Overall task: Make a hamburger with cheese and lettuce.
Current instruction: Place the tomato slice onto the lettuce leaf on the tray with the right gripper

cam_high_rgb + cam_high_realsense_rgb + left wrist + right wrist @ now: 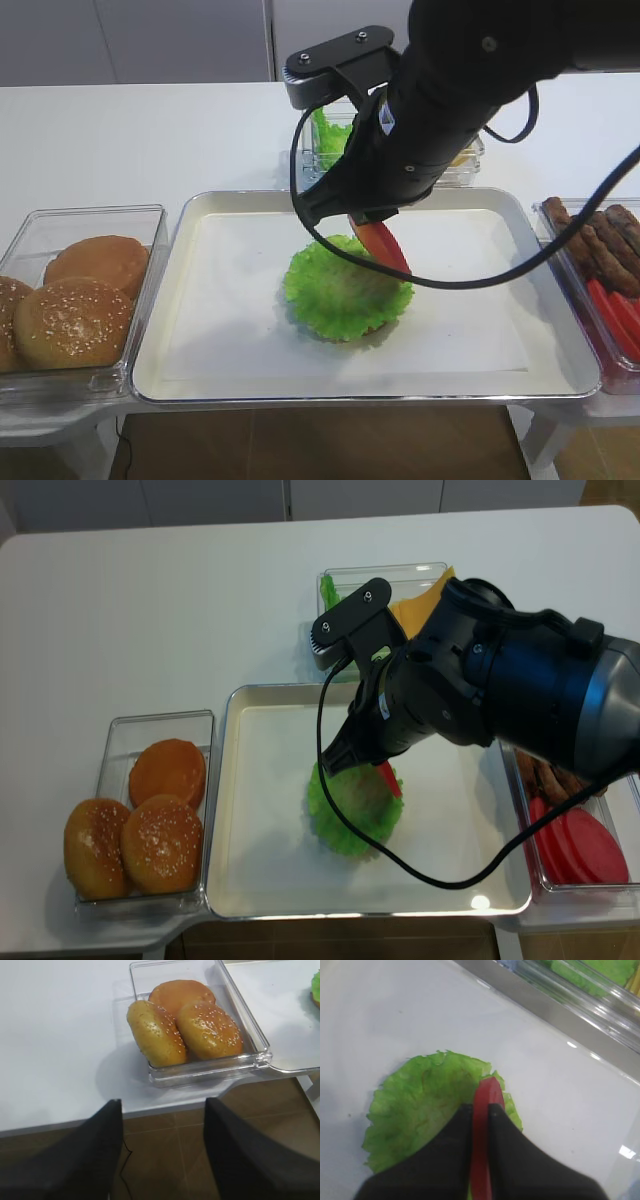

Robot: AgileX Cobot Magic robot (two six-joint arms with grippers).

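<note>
At the bottom of the right wrist view, the right claw (481, 1130) is clamped tight on a thin red slice (484, 1110), apparently tomato, held on edge just above the lettuce (420, 1110). The slice looks stiff and glossy, likely slippery; a pinch across its flat faces seems the sound hold.

At the centre of the exterior high view, the hamburger (345, 285) lies on the metal tray (200, 370), a frilly leaf over a thin brown base. The leaf appears light and limp, best taken by its ruffled rim.

Toward the upper middle, the cheese (420, 605) sits in a clear box beyond the tray. It looks thin and floppy, so an edge pinch should suit it.

The left claw (162, 1125) is partly open and empty, off the surface's edge, at the bottom of the left wrist view.
</note>
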